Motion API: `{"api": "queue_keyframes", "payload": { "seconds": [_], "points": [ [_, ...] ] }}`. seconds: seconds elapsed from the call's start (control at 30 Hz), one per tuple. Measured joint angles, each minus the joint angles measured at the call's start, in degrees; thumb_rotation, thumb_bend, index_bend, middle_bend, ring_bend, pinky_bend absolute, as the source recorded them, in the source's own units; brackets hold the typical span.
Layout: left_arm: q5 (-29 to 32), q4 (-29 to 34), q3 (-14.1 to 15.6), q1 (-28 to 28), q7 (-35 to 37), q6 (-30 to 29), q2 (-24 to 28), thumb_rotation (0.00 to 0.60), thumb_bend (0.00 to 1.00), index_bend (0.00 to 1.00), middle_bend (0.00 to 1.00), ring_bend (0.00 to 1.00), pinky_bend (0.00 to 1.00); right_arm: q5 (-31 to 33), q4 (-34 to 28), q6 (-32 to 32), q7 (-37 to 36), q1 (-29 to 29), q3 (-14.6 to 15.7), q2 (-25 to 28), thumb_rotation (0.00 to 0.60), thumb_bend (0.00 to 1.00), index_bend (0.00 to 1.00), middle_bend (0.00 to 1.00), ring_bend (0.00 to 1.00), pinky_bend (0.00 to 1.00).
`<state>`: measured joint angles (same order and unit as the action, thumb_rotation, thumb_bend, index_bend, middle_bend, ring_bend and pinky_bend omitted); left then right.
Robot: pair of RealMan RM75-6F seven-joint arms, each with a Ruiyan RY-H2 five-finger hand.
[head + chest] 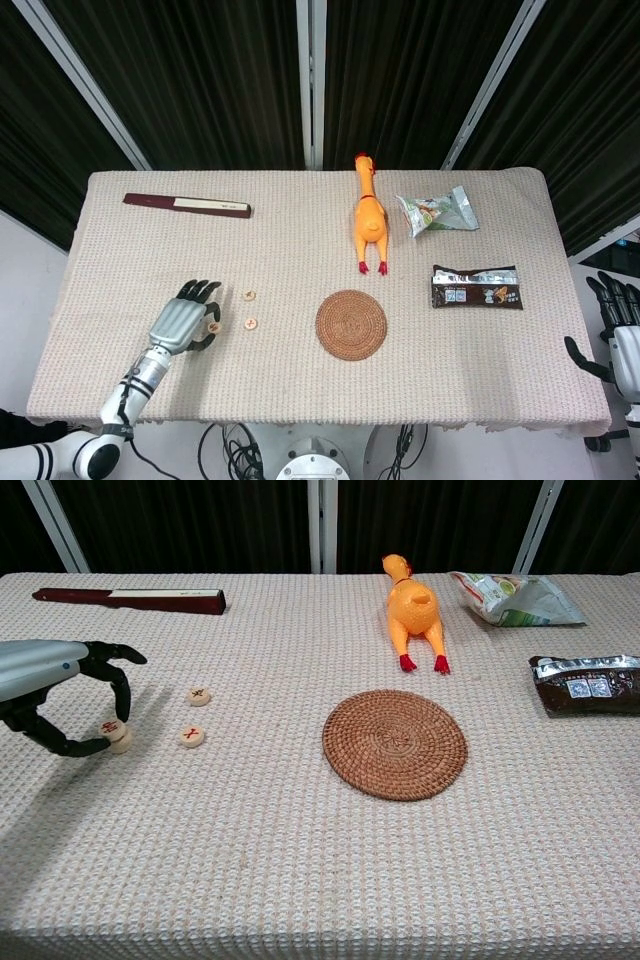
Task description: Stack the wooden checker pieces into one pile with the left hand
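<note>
Pinching checker piece (112, 726) | left hand (62, 695) fingers (122, 684) curled | atop another piece (121, 743)

Left hand (183, 323) fingers curled over a checker piece (213, 327), two more checker pieces (250, 309) just beyond the fingertips, right hand (618, 335) off the table edge

My left hand at the near left of the desk, checkers just beside it

On the desk (300, 880), my left hand (60, 695) pinches one checker piece (112, 727) on top of another (122, 744); two loose checkers (199, 695) (192, 735) lie just right of it, one behind the other. The round mat (395, 742) sits at the centre, the toy chicken (413, 610) behind it. The folded fan (130, 599) lies far back left; a snack bag (515, 598) back right, a packet (585, 683) in front of that. My right hand (620, 340) hangs off the desk's right edge
</note>
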<state>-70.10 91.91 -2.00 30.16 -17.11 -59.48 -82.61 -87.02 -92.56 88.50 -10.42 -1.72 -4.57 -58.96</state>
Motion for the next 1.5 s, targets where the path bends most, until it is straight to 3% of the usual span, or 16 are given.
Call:
{"api": "queue_keyframes", "payload": {
  "seconds": [0.77, 1.03, 1.27, 1.5],
  "points": [
    [-0.3, -1.0, -0.3, 0.1, 1.6, 0.8, -0.2, 0.600, 0.31, 0.43, 0.06, 0.00, 0.00, 0.2, -0.2, -0.1, 0.3, 0.1, 0.0, 0.1, 0.600, 0.26, 0.00, 0.00, 0.00, 0.00],
    [-1.5, 1.2, -0.3, -0.1, 1.3, -0.1, 0.8, 0.600, 0.31, 0.41, 0.05, 0.00, 0.00, 0.3, -0.3, 0.1, 0.1, 0.2, -0.1, 0.2, 0.600, 0.26, 0.00, 0.00, 0.00, 0.00],
    [-2.4, 6.0, -0.5, 0.3, -2.4, -1.1, 1.2, 0.600, 0.29, 0.40, 0.05, 0.00, 0.00, -0.1, -0.4, 0.3, 0.1, 0.3, 0.1, 0.2, 0.600, 0.26, 0.00, 0.00, 0.00, 0.00],
    [3.3, 4.8, -2.4, 1.8, -7.3, -0.7, -3.5, 0.600, 0.28, 0.39, 0.05, 0.00, 0.00, -0.3, -0.2, 0.9, -1.0, 0.5, 0.1, 0.4, 0.600, 0.26, 0.00, 0.00, 0.00, 0.00]
  ]
}}
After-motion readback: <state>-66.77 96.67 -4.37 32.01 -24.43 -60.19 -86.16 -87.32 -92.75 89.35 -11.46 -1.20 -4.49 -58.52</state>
